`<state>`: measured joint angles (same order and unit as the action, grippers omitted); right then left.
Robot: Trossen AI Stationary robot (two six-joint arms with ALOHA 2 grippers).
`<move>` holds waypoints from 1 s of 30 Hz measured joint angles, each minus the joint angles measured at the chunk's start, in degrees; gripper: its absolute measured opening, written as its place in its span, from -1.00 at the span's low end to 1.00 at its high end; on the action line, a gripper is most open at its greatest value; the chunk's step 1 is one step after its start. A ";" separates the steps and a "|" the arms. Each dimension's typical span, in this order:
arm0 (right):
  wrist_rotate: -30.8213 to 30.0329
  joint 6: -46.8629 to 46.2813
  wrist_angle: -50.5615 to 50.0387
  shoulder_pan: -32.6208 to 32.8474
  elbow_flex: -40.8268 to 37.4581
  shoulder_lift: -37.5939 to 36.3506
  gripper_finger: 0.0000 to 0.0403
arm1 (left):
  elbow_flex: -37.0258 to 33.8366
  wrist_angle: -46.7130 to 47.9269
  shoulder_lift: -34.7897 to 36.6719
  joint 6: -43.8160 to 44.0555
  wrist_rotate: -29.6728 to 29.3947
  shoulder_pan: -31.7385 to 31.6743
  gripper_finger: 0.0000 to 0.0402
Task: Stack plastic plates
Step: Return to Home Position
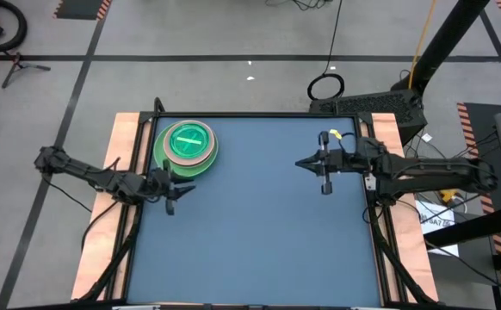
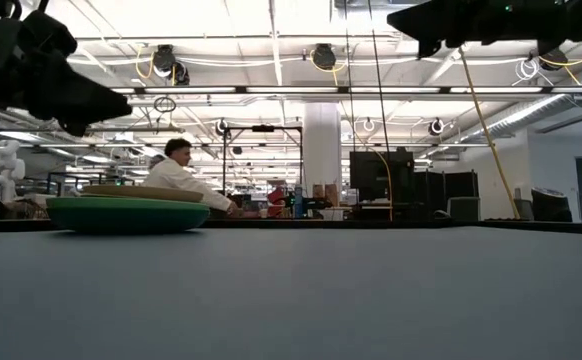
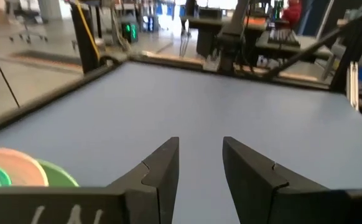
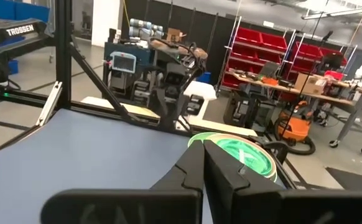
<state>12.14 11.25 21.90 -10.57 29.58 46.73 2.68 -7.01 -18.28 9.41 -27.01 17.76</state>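
Plastic plates (image 1: 186,145), probably light, stiff and slick, sit nested in one stack at the worktop's (image 1: 259,224) far left corner, best taken by an overhanging rim, with the left hand (image 1: 177,193) just beside them, empty and parted, and the right hand (image 1: 306,162) well apart, closed on nothing.

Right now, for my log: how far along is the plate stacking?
Done: the plates sit in one stack at the table's far left corner; no loose plate shows. In hand: nothing; the left gripper hangs open near the stack, the right gripper is shut and empty. Left: probably only parking the arms.
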 joint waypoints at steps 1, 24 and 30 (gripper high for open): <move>-0.01 0.09 -0.96 -0.01 0.00 -0.79 -1.00 | 0.02 -0.96 0.01 -0.81 0.00 -0.39 -0.36; 3.43 -3.55 2.27 -7.92 -20.03 -23.61 -1.00 | 0.04 -1.72 0.00 -3.71 10.20 -10.00 -0.36; 3.10 -1.66 3.89 -8.22 -27.38 -31.40 -1.00 | 0.04 -1.50 0.00 -1.91 15.74 -10.06 -0.36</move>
<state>15.24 9.59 25.79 -18.79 2.21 15.33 2.72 -8.51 -18.28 7.50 -11.27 7.70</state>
